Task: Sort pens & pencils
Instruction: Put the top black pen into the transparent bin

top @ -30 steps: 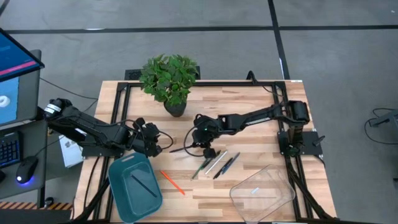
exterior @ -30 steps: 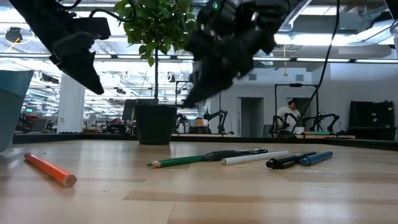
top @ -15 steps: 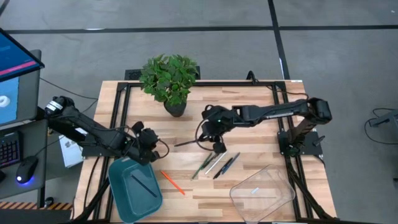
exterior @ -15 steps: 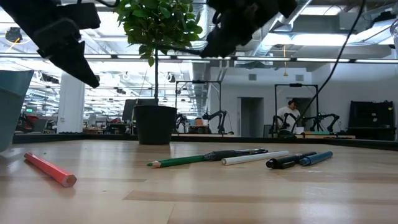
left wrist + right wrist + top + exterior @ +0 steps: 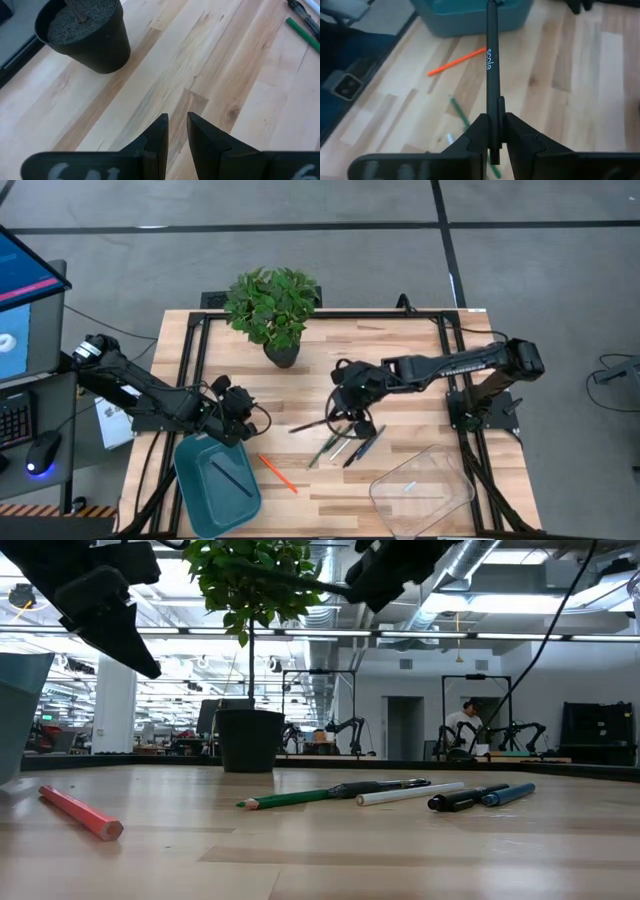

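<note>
From above, the right end effector (image 5: 345,418) hangs over the middle of the desk (image 5: 414,343), clamped on a black pen (image 5: 310,423) that sticks out sideways toward the left arm. Just below it on the wood lies the loose cluster of pens and pencils (image 5: 348,446), and the orange pencil (image 5: 277,473) sits apart, beside the teal tray (image 5: 217,480), which already holds one dark stick. The clear bin (image 5: 422,485) holds a small pale item too tiny to identify. The left end effector (image 5: 238,412) waits by the tray's far corner; its fingers are hard to read here.

At desk height, the green pencil (image 5: 290,800), a white stick (image 5: 410,793), a dark pen (image 5: 460,800) and a blue one (image 5: 510,794) lie flat and nearly touching — light, stiff, round, so they should roll if nudged and want a pinch across the barrel near mid-length. Both arms are cut off at the top edge.

The left wrist view shows its dark fingers (image 5: 157,137) nearly together with a narrow slot between and nothing in it; the plant pot (image 5: 85,32) stands ahead.

The right wrist view shows the fingers (image 5: 477,135) gripping the pen near one end — a smooth barrel held off-centre, which I judge could pivot or slip. Its far tip is cut off at the top edge.
</note>
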